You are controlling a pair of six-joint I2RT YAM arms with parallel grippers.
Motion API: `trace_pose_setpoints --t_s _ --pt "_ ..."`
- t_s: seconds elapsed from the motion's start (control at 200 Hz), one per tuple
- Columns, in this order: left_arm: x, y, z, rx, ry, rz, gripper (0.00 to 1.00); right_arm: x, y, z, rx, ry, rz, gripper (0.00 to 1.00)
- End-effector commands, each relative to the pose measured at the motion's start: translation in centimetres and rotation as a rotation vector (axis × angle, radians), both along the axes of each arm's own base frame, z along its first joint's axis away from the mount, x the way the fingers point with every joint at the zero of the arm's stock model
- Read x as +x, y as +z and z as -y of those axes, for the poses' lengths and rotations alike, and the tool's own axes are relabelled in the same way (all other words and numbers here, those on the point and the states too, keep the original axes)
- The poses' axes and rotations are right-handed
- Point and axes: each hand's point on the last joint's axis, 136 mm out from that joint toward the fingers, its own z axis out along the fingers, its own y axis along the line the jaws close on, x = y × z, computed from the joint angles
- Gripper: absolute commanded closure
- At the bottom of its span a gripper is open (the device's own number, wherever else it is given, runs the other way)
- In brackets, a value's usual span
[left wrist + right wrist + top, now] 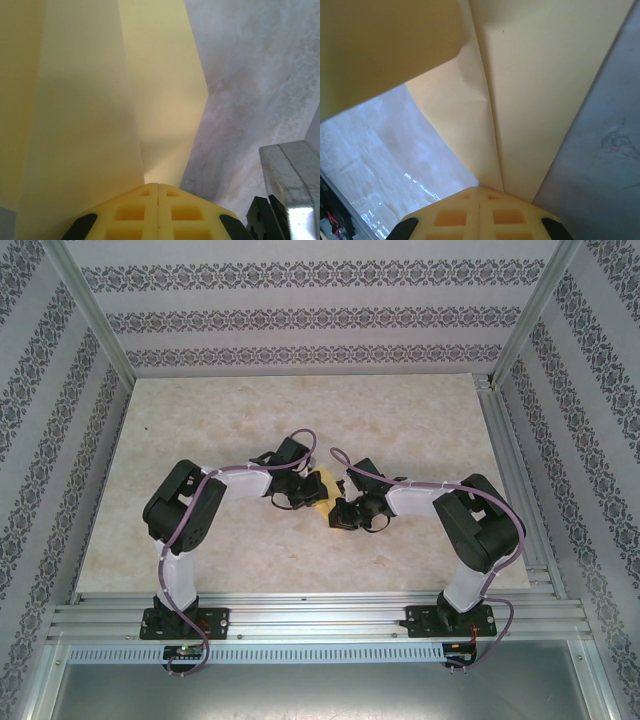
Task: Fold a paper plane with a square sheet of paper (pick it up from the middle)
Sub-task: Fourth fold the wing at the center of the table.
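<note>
The pale-yellow paper (pixel 319 492) is a small folded shape held between my two grippers at the table's middle. In the left wrist view the folded paper (pixel 90 110) rises from the closed yellow fingers (pixel 130 215), with a crease running up from the pinch. My left gripper (pixel 158 186) is shut on it. In the right wrist view the paper (pixel 540 100) fans out from the pinch with a centre crease and a bent flap at upper left. My right gripper (pixel 479 189) is shut on it too. From above, the left gripper (pixel 300 490) and right gripper (pixel 338 510) flank the paper.
A marbled beige table top (pixel 420 420) spreads around the arms, walled by patterned panels and an aluminium frame (pixel 300 615) along the near edge. A piece of one of my arms shows at the lower right of the left wrist view.
</note>
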Motion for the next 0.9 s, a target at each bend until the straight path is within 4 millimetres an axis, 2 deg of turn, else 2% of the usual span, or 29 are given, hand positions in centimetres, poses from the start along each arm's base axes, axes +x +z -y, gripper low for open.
trace_pose_setpoints --t_s 0.0,0.36,0.47,0.619,0.719,0.844,0.899 --pt "0.4 -0.3 0.2 0.026 -0.034 0.044 0.93 -2.7 -4.8 2.5 -0.151 -0.015 -0.101 0.96" --pt "0.3 -2.2 -0.5 0.078 -0.055 0.055 0.93 -2.5 -4.3 2.2 -0.133 -0.019 -0.097 0.96" --pt "0.1 -3.0 -0.8 0.086 -0.062 0.049 0.93 -1.9 -2.7 1.5 -0.091 -0.021 -0.066 0.94" --pt "-0.3 -3.8 -0.8 0.083 -0.073 0.038 0.93 -0.4 1.3 0.2 0.002 -0.030 0.009 0.93" --pt "-0.5 -3.8 -0.9 0.086 -0.077 0.035 0.93 0.7 3.3 -0.4 0.045 -0.042 0.044 0.93" --pt "-0.3 -3.7 -0.7 0.081 -0.082 0.036 0.93 2.0 4.2 -0.8 0.071 -0.061 0.067 0.94" --pt "-0.3 -3.7 -0.7 0.080 -0.085 0.037 0.93 2.4 4.0 -0.7 0.064 -0.072 0.062 0.95"
